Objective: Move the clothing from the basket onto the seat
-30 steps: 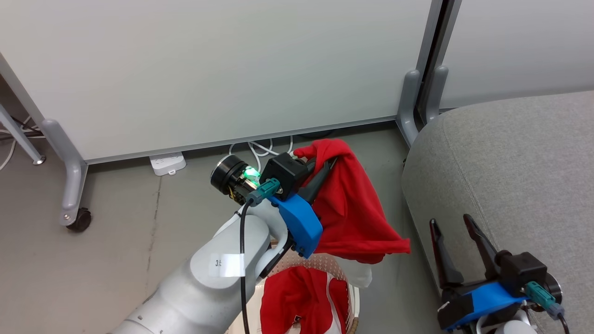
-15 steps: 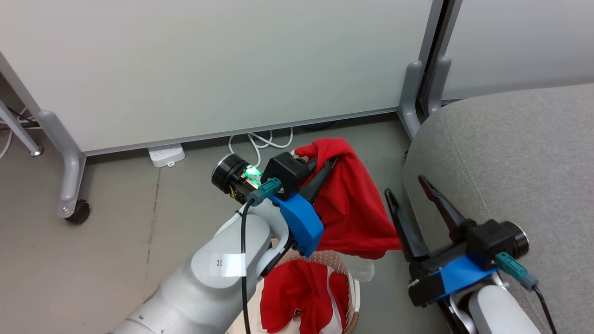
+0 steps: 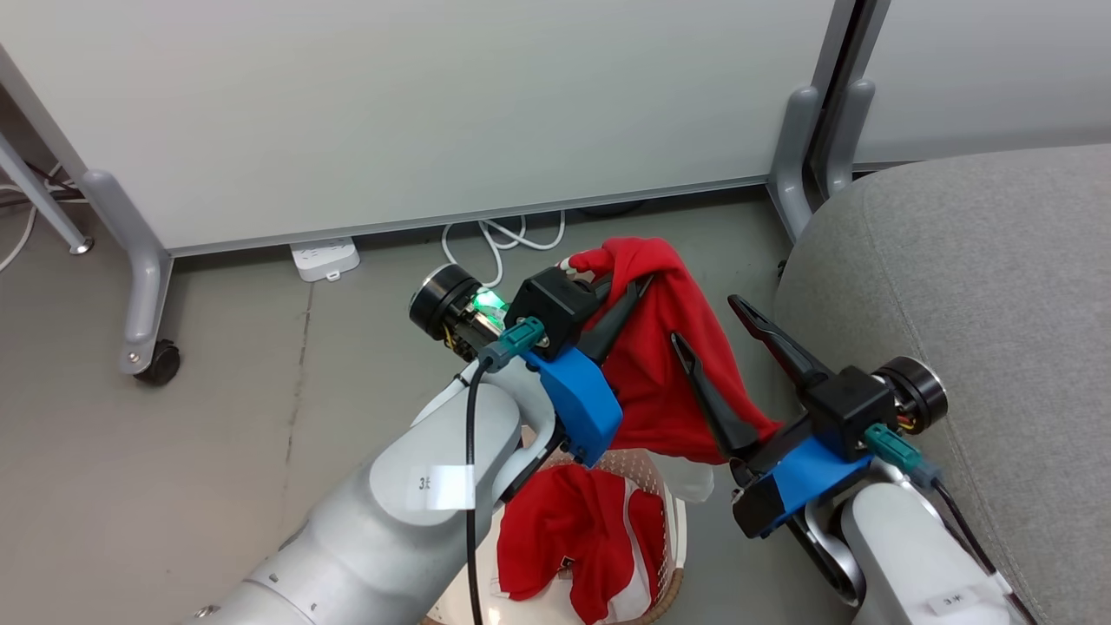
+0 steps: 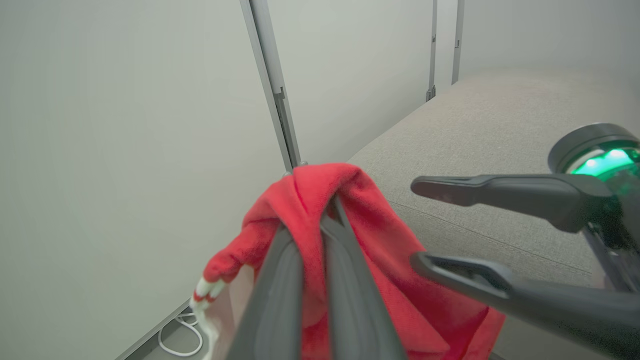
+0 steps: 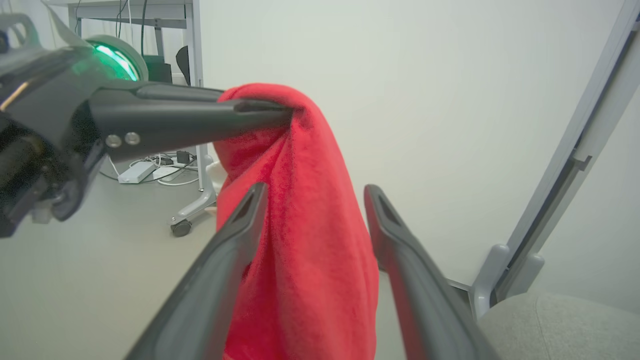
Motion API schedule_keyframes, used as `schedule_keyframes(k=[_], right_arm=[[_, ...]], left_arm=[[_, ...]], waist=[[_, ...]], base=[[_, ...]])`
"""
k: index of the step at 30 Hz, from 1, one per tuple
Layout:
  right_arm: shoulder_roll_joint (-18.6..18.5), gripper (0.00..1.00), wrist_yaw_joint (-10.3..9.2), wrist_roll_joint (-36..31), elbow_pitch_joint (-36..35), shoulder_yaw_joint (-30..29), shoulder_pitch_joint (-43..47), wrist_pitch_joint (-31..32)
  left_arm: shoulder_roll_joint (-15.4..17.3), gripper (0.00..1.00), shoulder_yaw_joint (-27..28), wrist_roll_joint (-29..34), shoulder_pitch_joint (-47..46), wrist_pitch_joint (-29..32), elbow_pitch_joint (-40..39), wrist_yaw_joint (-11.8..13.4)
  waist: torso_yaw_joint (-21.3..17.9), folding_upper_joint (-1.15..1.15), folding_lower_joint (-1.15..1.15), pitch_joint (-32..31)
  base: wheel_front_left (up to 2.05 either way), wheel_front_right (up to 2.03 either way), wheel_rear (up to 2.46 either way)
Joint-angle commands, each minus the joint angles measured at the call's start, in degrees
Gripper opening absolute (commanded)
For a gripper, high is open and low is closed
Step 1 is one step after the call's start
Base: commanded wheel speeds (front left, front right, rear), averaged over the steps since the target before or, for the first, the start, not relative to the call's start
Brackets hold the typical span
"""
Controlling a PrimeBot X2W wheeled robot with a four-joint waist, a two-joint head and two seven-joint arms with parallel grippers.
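Note:
My left gripper [image 3: 640, 282] is shut on the top fold of one red piece of clothing [image 3: 660, 382], which hangs in the air above the basket [image 3: 678, 540]. A second red garment with white trim [image 3: 568, 538] lies in the basket. My right gripper [image 3: 705, 319] is open, and its fingers stand on either side of the hanging cloth's right edge. In the right wrist view the red cloth [image 5: 310, 260] hangs between my spread fingers [image 5: 240, 220], and the left gripper [image 5: 289, 113] pinches it from the left. The grey seat [image 3: 981, 286] is at the right.
White partition panels stand behind on grey feet with a castor [image 3: 161, 362]. A white power strip [image 3: 325, 258] and looped white cables [image 3: 503, 239] lie on the grey floor at the panel's base. A partition foot [image 3: 794, 165] stands close to the seat's far corner.
My right gripper has swung up and to the left from the seat's front, and its open fingers now straddle the hanging cloth. The left gripper keeps its hold. The camera has shifted slightly.

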Motion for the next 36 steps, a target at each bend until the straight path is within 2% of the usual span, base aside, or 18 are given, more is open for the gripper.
schedule_keyframes(k=[1, 13, 20, 21, 22, 36], right_arm=[[-0.23, 1.00, 0.01, -0.28, 0.98, 0.33, -1.58, -0.05], [0.86, 1.00, 0.01, -1.68, 13.22, 2.86, -8.11, -0.04], [1.97, 1.00, 0.01, -1.24, 18.41, 3.02, -10.93, -0.03], [2.11, 0.61, 0.01, -1.09, 18.93, 3.21, -11.22, -0.04], [2.35, 0.00, 0.01, -0.81, 19.11, 3.50, -11.55, -0.04], [2.21, 0.00, 0.01, 0.69, 19.61, 4.58, -11.64, -0.04]], left_arm=[[-0.07, 0.00, -0.22, 0.25, -0.74, -0.29, -0.22, -0.16], [-0.43, 0.00, -2.90, -0.15, -2.15, -0.29, -2.39, -0.48], [-0.41, 0.00, -5.43, -1.88, -2.96, -0.29, -4.22, 0.51], [-0.42, 0.00, -5.76, -2.14, -3.04, -0.29, -4.33, 0.52], [-0.44, 0.00, -6.07, -2.31, -3.12, -0.29, -4.43, 0.65], [-0.44, 0.00, -7.42, -3.83, -3.93, -0.29, -3.86, 1.55]], waist=[[0.27, 0.00, 0.00, 0.27], [2.18, 0.00, 0.00, 1.52], [2.88, 0.00, 0.00, 1.80], [2.95, 0.00, 0.00, 1.79], [3.02, 0.00, 0.00, 1.80], [2.81, 0.00, 0.00, 1.50]], base=[[0.00, 0.00, 0.00], [0.00, 0.00, 0.00], [0.00, 0.00, 0.00], [0.00, 0.00, 0.00], [0.00, 0.00, 0.00], [0.00, 0.00, 0.00]])
